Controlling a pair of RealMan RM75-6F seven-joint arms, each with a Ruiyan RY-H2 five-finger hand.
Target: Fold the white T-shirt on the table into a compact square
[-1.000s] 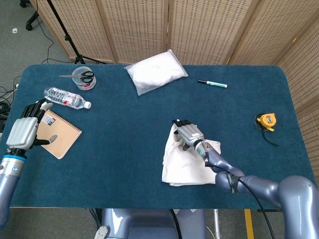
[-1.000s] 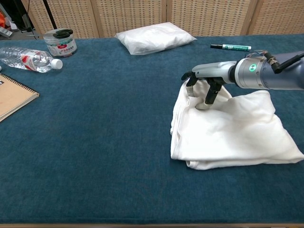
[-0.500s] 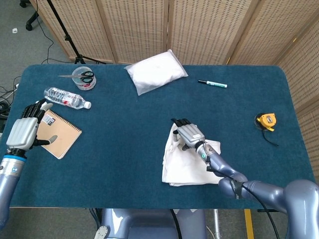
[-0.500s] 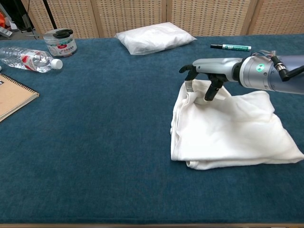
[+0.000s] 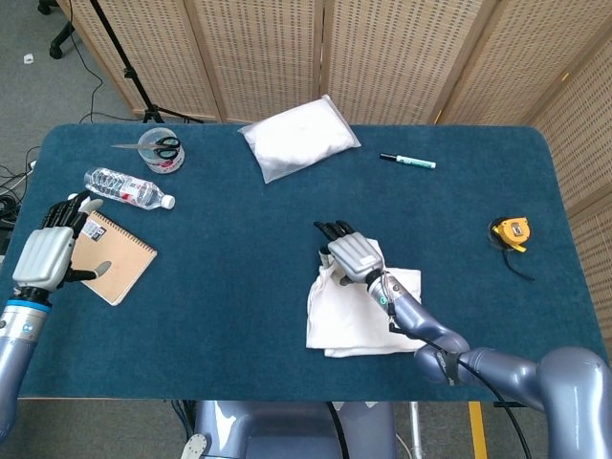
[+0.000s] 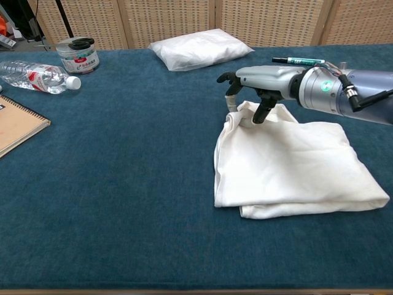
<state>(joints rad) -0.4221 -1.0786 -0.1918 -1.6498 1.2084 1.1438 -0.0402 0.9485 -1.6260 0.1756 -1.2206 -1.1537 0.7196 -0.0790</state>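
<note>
The folded T-shirt lies right of the table's middle, long axis across the table. The right hand pinches its far left corner; whether the cloth is lifted is unclear. The left hand, fingers apart, holds nothing over the notebook.

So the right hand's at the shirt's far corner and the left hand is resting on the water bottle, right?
Not quite. The right hand is at the shirt's far corner, but the left hand sits by the notebook, apart from the bottle, as the head view shows.
</note>
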